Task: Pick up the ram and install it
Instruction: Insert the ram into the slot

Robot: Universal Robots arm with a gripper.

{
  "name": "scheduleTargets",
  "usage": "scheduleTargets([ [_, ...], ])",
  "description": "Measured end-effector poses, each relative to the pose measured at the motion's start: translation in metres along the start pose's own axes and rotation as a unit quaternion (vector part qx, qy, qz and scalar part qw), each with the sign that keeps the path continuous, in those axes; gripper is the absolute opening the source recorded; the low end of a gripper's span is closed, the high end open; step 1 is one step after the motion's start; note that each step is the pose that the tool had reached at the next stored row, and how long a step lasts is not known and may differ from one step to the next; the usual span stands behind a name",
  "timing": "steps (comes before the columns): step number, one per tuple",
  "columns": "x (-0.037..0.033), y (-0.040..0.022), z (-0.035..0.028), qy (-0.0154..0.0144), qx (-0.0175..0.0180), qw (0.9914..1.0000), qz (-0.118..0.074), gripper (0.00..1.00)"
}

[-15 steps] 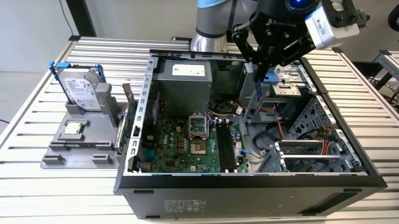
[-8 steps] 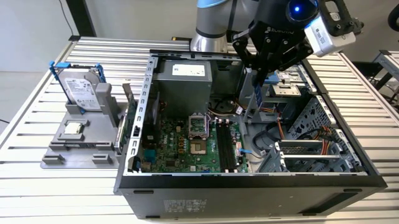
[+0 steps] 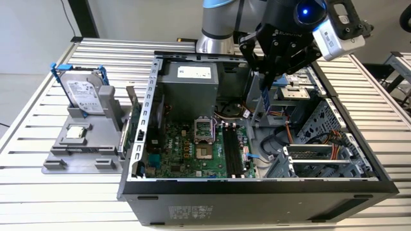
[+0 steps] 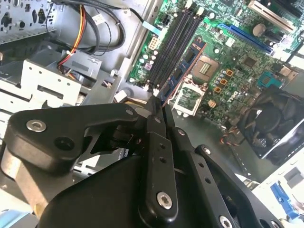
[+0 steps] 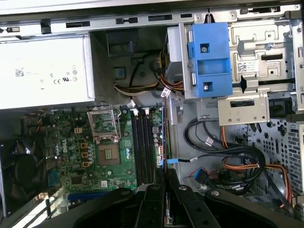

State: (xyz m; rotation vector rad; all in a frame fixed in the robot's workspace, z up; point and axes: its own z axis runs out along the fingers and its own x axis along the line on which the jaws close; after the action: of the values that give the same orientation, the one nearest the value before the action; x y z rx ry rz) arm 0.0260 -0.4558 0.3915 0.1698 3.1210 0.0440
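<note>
Closest up, the black gripper (image 4: 159, 107) is clamped on the ram (image 4: 183, 66), its fingers (image 4: 154, 142) pinching one end of the thin stick, which runs out from between them toward the board. In the first wrist view the ram (image 5: 164, 142) shows edge-on, rising from the gripper (image 5: 165, 183) just beside the slots (image 5: 142, 147).

In the exterior view the ram (image 3: 263, 103) hangs on end from the gripper (image 3: 265, 77), inside the open case (image 3: 257, 185) and above its floor, not seated. The black slots (image 3: 232, 151) lie at seven o'clock from its lower end, apart from it. At nine o'clock from the slots sits the open socket (image 3: 204, 139) on the green board (image 3: 180, 154). At twelve o'clock from the socket is the grey power supply (image 3: 189, 82). Orange and black cables (image 3: 308, 139) run at three o'clock from the slots.

Well apart, at nine o'clock from the case, a grey holder (image 3: 64, 159) rests on the slatted table (image 3: 51, 197). A hard drive (image 3: 83, 94) in a blue frame stands upright at the holder's twelve o'clock end, with a small silver chip (image 3: 77, 132) lying flat at six o'clock from it.
</note>
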Motion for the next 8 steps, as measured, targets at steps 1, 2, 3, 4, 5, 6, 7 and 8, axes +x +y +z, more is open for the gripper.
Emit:
scheduleTargets([
  [1, 0.0, 0.0001, 0.0008, -0.0002, 0.0018, 1.0, 0.0, 0.0],
  [2, 0.0, 0.0001, 0.0019, -0.0003, 0.0032, 0.99999, 0.0, 0.0],
  [3, 0.0001, 0.0002, 0.003, -0.0004, 0.0041, 0.99999, 0.0, 0.0],
  [4, 0.0001, 0.0002, 0.0039, -0.0004, 0.0044, 0.99999, 0.0, 0.0],
  [5, 0.0002, 0.0004, 0.0052, -0.0005, 0.0051, 0.99999, 0.0, 0.0],
  [6, 0.0002, 0.0008, 0.0066, -0.0006, 0.0064, 0.99998, 0.0, 0.0],
  [7, 0.0002, 0.0009, 0.0082, -0.0008, 0.0075, 0.99997, 0.0, 0.0],
  [8, 0.0002, 0.0009, 0.01, -0.0008, 0.0079, 0.99997, 0.0, 0.0],
])
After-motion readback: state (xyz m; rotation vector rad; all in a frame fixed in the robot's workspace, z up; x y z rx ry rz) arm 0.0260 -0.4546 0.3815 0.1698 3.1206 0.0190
